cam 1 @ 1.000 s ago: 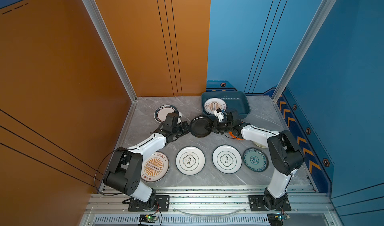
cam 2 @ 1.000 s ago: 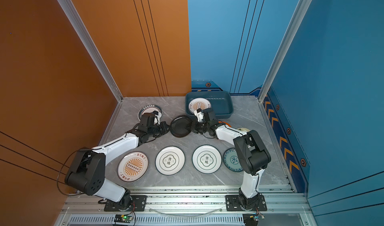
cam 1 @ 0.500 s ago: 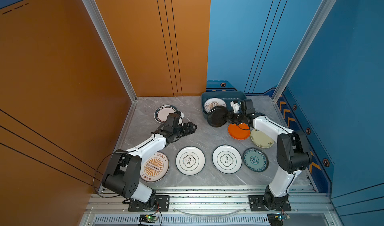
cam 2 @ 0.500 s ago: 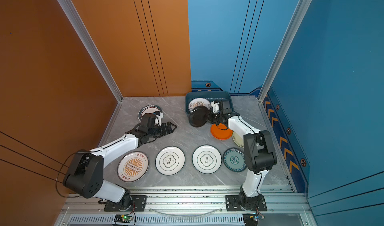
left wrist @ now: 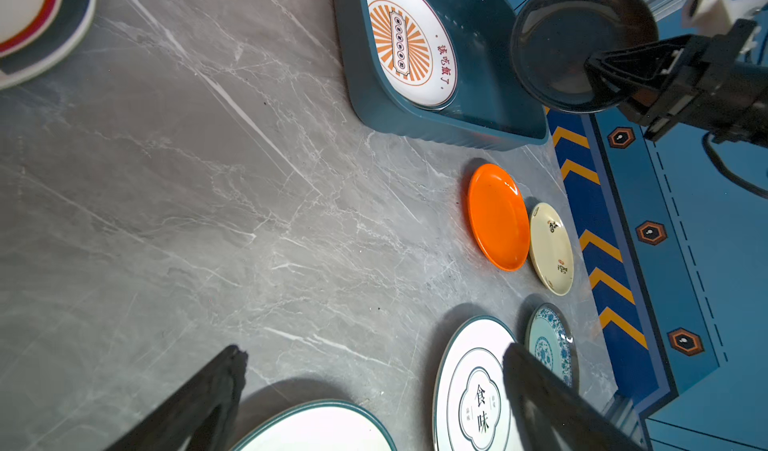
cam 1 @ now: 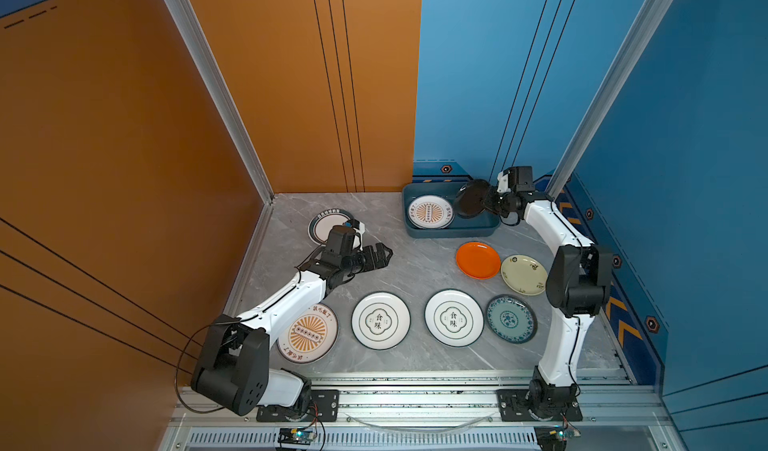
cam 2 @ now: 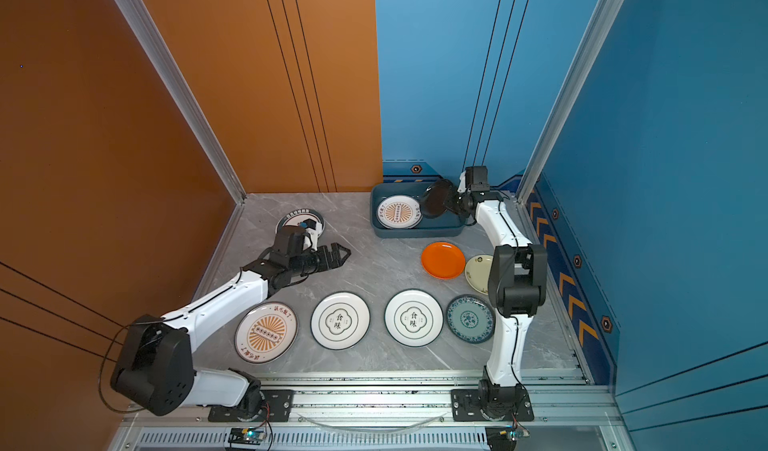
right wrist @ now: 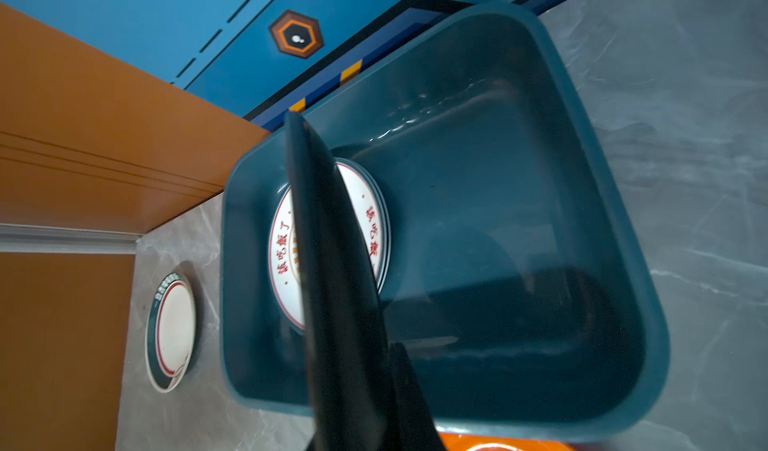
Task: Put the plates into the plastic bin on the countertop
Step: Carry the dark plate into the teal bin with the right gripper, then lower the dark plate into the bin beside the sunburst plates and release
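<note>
Behind the black plate (right wrist: 332,262), the sunburst plate (right wrist: 280,258) lies half-hidden.

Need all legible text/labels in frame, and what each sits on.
"該吃飯了": red, on the rim of the binned sunburst plate, inside the plastic bin.
"該吃飯了": printed twice on the rim of the loose sunburst plate on the countertop.
"食味": centre of one emblem plate and the other emblem plate.
Unreadable: rim lettering on the dark-rimmed plate, sunburst centre strips, tiny characters beside 食味, cream plate marks.
</note>
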`<move>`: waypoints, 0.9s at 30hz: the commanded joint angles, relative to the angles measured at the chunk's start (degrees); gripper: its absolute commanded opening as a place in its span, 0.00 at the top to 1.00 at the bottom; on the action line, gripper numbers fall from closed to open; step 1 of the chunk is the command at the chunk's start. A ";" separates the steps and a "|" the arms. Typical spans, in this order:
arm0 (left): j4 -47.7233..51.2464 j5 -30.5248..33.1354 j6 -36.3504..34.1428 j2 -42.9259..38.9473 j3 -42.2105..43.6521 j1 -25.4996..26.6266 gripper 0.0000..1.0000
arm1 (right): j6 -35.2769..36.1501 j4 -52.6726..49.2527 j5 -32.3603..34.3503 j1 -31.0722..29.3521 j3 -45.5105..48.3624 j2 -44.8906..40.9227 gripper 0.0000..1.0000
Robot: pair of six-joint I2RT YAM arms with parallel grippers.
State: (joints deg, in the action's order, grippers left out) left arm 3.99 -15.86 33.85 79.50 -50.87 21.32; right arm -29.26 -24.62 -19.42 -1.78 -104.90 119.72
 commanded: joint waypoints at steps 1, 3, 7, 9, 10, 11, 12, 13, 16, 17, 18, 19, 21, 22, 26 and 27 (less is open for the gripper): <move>1.55 0.22 -1.59 -1.54 1.69 -1.00 0.02 | 1.57 -4.91 3.30 0.46 -5.85 3.15 1.00; 1.29 -0.22 -1.53 -1.80 2.19 -1.47 0.02 | 1.57 -5.47 4.05 0.42 -7.63 4.82 1.00; 1.20 -0.91 -1.61 -2.16 3.00 -2.29 0.02 | 1.65 -6.14 5.00 0.89 -9.76 7.63 1.00; 1.11 -1.16 -1.80 -2.38 3.28 -2.64 0.02 | 1.57 -6.32 5.39 1.12 -10.23 8.69 1.00; 1.11 -1.19 -1.85 -2.49 3.47 -2.89 0.02 | 1.49 -6.32 5.44 1.24 -10.25 9.12 1.00; 1.06 -1.34 -1.83 -2.51 3.55 -3.03 0.02 | 1.48 -6.32 5.37 1.33 -10.25 9.50 1.00; 1.02 -1.45 -1.89 -2.51 3.72 -3.25 0.02 | 1.53 -6.40 5.42 1.34 -10.23 9.93 1.00; 0.95 -1.69 -1.86 -2.44 3.69 -3.51 0.02 | 1.48 -6.40 5.51 1.43 -10.23 10.32 1.00; 0.77 -2.24 -1.79 -2.16 3.81 -3.91 0.02 | 1.31 -6.40 5.35 1.60 -10.23 11.43 1.00; 0.71 -2.27 -1.81 -2.08 3.82 -3.92 0.02 | 1.23 -6.36 5.19 1.61 -10.29 11.73 1.00; 0.67 -2.41 -1.82 -2.02 3.72 -4.01 0.02 | 1.14 -6.32 5.04 1.69 -10.32 12.12 1.00; 0.67 -2.52 -1.73 -1.83 3.71 -4.09 0.02 | 1.04 -6.32 4.85 1.76 -10.45 12.41 1.00; 0.58 -2.77 -1.75 -1.63 3.58 -4.18 0.02 | 0.74 -6.19 4.33 1.78 -10.65 13.18 1.00; 0.58 -2.84 -1.75 -1.55 3.50 -4.21 0.02 | 0.62 -6.15 4.13 1.78 -10.67 13.44 1.00; 0.58 -2.89 -1.75 -1.24 3.25 -4.35 0.02 | 0.10 -6.14 3.01 2.03 -10.94 14.69 1.00; 0.58 -2.99 -1.76 -1.12 3.16 -4.32 0.02 | -0.01 -6.14 2.75 2.07 -10.94 14.96 1.00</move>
State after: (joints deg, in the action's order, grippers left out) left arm 4.32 -17.30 33.19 78.17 -47.94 17.52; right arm -28.73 -29.87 -16.01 -0.23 -114.43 133.53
